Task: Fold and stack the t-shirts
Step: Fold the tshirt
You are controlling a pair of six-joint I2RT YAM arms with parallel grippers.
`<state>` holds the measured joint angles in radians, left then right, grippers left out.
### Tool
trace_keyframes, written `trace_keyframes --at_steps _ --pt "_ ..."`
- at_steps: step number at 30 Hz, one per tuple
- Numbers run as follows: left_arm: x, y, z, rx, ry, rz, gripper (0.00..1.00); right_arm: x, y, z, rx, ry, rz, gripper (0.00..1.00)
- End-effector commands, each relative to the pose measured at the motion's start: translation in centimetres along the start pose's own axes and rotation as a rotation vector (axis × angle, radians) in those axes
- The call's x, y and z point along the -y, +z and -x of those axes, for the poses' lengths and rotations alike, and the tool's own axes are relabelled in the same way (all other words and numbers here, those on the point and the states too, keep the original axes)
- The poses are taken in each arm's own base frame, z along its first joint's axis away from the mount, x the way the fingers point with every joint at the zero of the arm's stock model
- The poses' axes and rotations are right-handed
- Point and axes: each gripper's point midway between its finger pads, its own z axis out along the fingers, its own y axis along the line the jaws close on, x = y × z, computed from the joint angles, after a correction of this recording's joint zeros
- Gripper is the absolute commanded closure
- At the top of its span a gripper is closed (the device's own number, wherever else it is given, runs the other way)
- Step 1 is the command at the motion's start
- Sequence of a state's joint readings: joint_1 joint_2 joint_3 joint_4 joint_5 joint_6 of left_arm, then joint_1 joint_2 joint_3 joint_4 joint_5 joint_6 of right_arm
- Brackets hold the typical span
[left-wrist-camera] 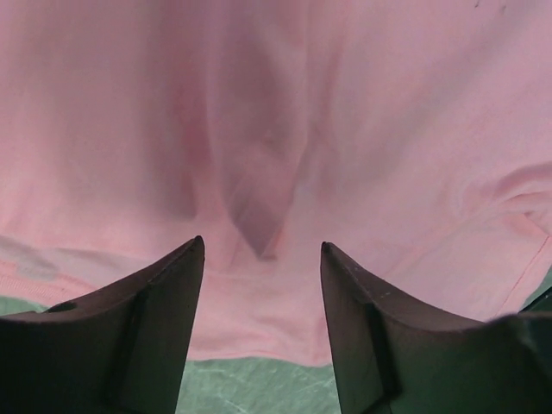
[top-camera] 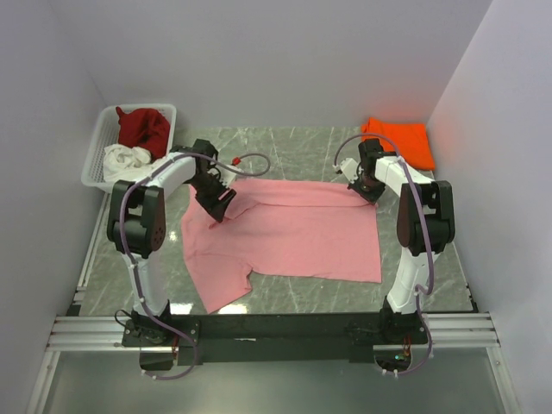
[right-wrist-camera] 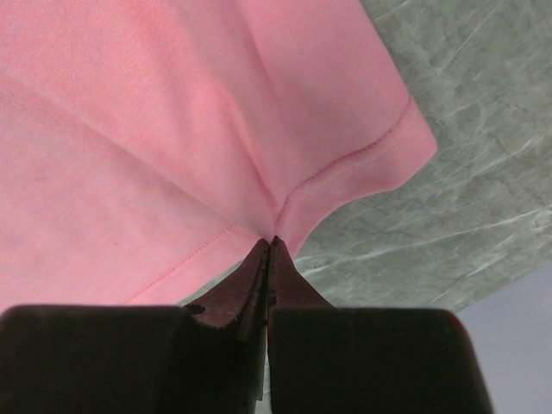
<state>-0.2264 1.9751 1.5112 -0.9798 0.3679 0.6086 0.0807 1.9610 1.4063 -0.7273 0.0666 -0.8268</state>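
The light pink t-shirt (top-camera: 293, 237) lies spread across the middle of the frame on the marble worktop (top-camera: 285, 147), mostly flat. Its upper edge is already turned over into a long fold, and one sleeve trails toward the lower left. It is laid out this way so both arms can work it from opposite ends.

The right hand (right-wrist-camera: 270, 245) is clenched on the shirt at its upper right corner. The right wrist view shows the fingers pinched together on the cloth just beside the stitched hem (right-wrist-camera: 345, 164), with the fabric puckering into the pinch. That grip probably serves to hold this end in place.

The left hand (left-wrist-camera: 261, 250) is released. Its two dark fingers (left-wrist-camera: 164, 302) stand apart above a raised ridge of pink cloth at the shirt's upper left, apparently lined up to close on it.

Both arms reach forward with elbows raised and wrists pitched steeply down, the left one angled inward toward the centre.

The bright orange t-shirt (top-camera: 398, 140) sits folded at the upper right, presumably the start of the stack. The dark red t-shirt (top-camera: 142, 128) and white t-shirt (top-camera: 125, 159) wait crumpled in the basket (top-camera: 97, 155) at the upper left.
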Motion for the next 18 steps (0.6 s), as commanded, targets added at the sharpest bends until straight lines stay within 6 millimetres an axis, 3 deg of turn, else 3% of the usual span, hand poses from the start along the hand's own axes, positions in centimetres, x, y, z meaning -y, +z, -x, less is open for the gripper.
trace_keyframes --at_steps 1,4,6,8,12,18 --pt "-0.3 0.2 1.7 0.05 0.01 0.043 0.39 0.9 -1.2 0.9 0.026 0.011 -0.028 1.0" --pt "-0.8 0.4 1.6 0.024 0.008 0.06 0.59 1.0 -1.3 0.9 0.023 0.009 -0.027 1.0" --pt "-1.1 -0.5 2.0 0.029 0.026 0.076 0.82 1.0 -1.5 0.8 0.019 0.001 -0.03 1.0" --pt "-1.3 -2.0 1.9 0.033 0.032 0.077 0.96 1.1 -1.7 0.6 0.016 -0.001 -0.036 1.0" --pt "-1.4 -4.5 0.9 0.027 0.025 0.054 0.99 0.9 -2.2 0.2 0.021 -0.016 -0.043 1.0" --pt "-0.5 -2.8 -0.2 -0.011 0.026 -0.006 0.98 -0.1 -0.5 -0.3 -0.005 -0.011 -0.005 1.0"
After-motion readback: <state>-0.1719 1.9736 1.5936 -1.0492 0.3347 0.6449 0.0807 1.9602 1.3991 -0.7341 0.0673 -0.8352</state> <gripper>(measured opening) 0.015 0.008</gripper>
